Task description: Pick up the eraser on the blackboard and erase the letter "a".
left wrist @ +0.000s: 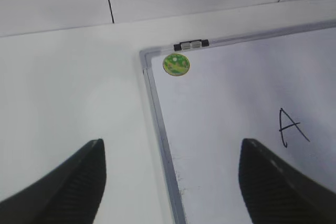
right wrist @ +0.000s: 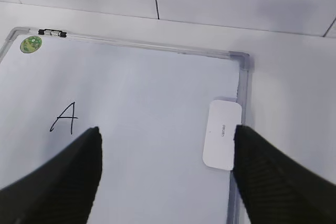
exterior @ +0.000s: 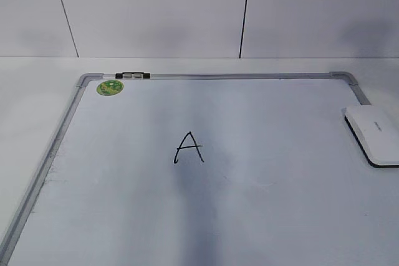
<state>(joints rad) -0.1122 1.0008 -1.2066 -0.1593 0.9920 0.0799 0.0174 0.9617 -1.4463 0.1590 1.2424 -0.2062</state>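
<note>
Large white dry-erase blackboard (exterior: 274, 216) with grey metal frame: flat on white bench (exterior: 31, 98). Small flat white rounded-rectangular eraser (exterior: 374, 134) with black underside: lying at the board's right edge, near the far right corner. Black marker capital "A" (exterior: 189, 147): mid-board, well apart from eraser. Round green sticker (exterior: 110, 87) and black-and-white clip (exterior: 132, 76): far left corner. Left gripper (left wrist: 170, 182): spread, empty, over the board's left frame. Right gripper (right wrist: 165, 179): spread, empty, high up and well short of the eraser.

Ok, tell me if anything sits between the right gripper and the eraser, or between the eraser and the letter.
Nothing visible does. The right gripper is open above bare board, with the eraser lying unobstructed by the blackboard's right frame edge. Only empty white surface separates it from the letter, which reads as a capital A.
</note>
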